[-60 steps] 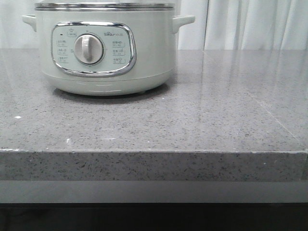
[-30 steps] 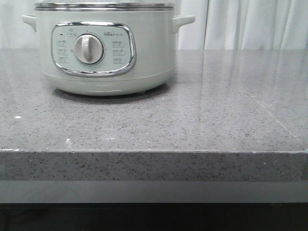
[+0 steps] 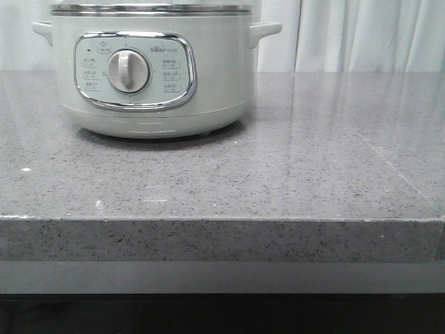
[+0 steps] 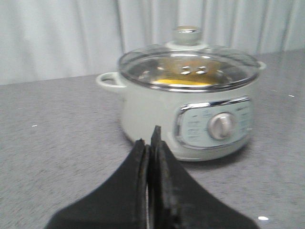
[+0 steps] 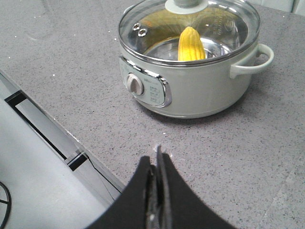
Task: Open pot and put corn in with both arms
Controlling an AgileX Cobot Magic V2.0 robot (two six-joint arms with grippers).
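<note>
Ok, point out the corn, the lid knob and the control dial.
corn (image 5: 190, 44): right wrist view, middle of the cob, seen through the glass lid.
lid knob (image 4: 187, 35): left wrist view, its rounded top.
control dial (image 3: 128, 70): front view, centre of the silver dial.

A grey speckled stone counter (image 3: 292, 160) carries one thing; the pot (image 3: 149, 69) stands on it, beyond both closed jaws.
</note>
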